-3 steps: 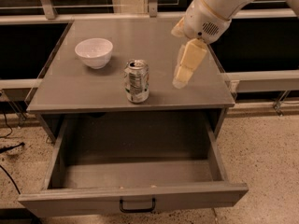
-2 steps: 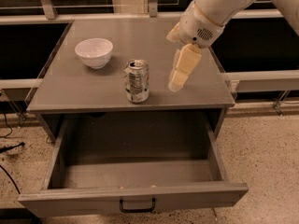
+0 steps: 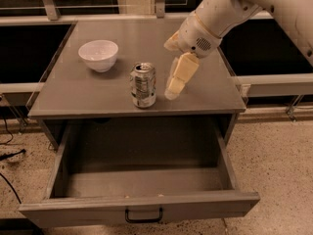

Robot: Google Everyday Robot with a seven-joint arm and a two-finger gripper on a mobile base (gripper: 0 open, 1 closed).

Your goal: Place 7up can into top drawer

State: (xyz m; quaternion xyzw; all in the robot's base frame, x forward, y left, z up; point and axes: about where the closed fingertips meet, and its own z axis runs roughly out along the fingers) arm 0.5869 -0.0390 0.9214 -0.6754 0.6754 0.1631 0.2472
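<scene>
The 7up can (image 3: 143, 84) stands upright on the grey tabletop near its front edge, silvery with its pull-tab top showing. My gripper (image 3: 172, 80) hangs from the white arm just right of the can, a small gap away and not touching it. Its cream fingers (image 3: 179, 74) point down and look open, with nothing held. The top drawer (image 3: 142, 180) is pulled fully out below the tabletop. Its inside is bare, and a dark handle (image 3: 144, 215) sits at the centre of its front panel.
A white bowl (image 3: 98, 55) sits on the tabletop (image 3: 73, 92) at the back left of the can. A metal rail and dark panels run behind the table. Speckled floor lies to the right, and cables lie on the floor at the left.
My gripper has moved left and slightly down, closing most of the gap to the can. The can, bowl and drawer have not moved.
</scene>
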